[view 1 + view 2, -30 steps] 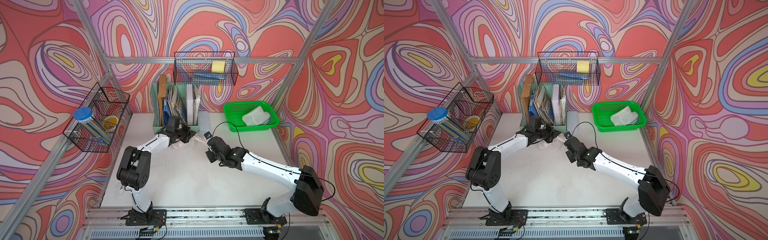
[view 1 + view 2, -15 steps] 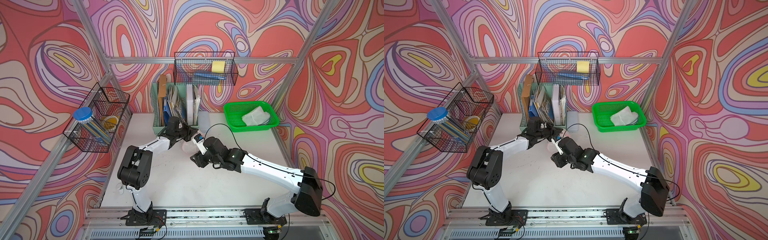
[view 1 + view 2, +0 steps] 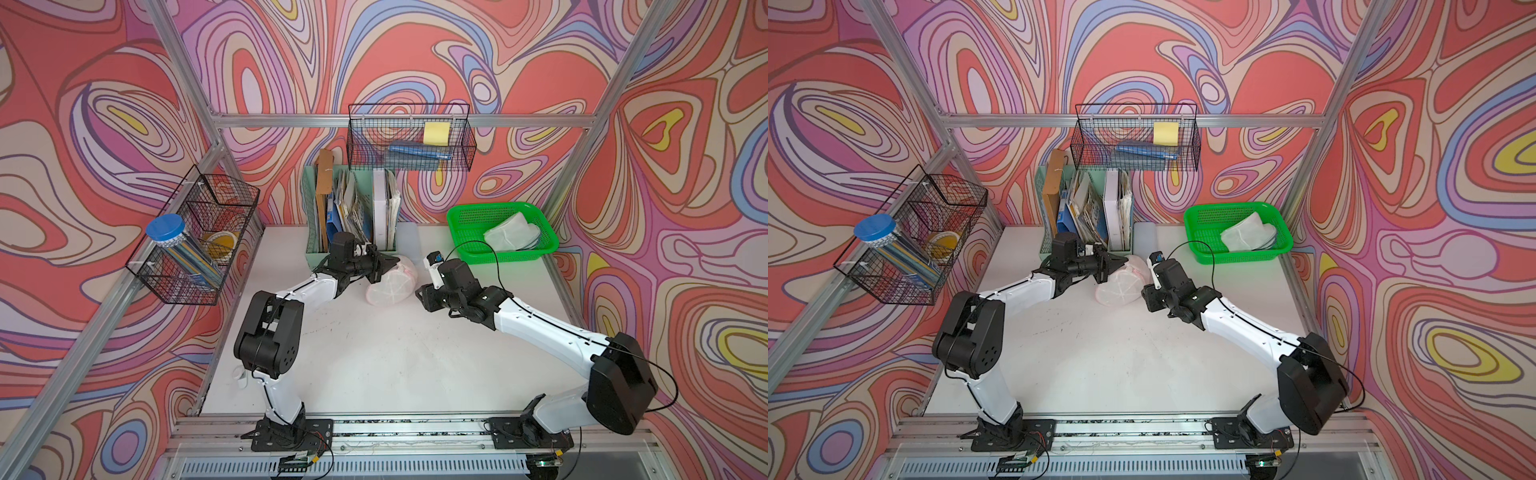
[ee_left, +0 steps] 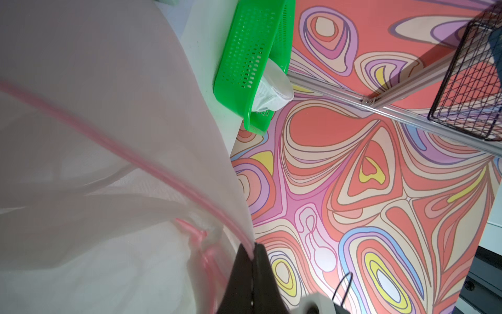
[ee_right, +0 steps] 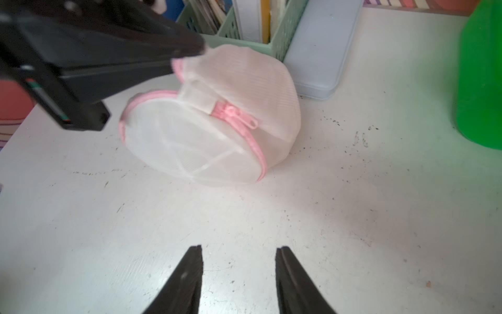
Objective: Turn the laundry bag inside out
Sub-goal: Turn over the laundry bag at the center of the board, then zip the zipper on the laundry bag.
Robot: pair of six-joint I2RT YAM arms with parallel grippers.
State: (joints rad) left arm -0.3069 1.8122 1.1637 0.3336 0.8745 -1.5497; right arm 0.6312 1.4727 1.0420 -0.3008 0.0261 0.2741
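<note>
In both top views the left gripper [image 3: 394,262] [image 3: 1122,260] is clenched on the top edge of the laundry bag [image 3: 392,283] [image 3: 1121,287]. The bag hangs above the surface [image 3: 374,353] toward 12 o'clock. The right gripper [image 3: 419,291] is just beside the bag at its 3 o'clock, its fingertips hard to make out. A green basket [image 3: 461,220] stands at 2 o'clock.

In the left wrist view the closed tips pinch the bag's pink trim (blurred mesh fills half the frame).

In the right wrist view the right gripper [image 5: 239,248] has its jaws parted and grasps nothing, clear of the bag. A pale blue box [image 5: 320,54] lies beyond the bag at its 1 o'clock.
</note>
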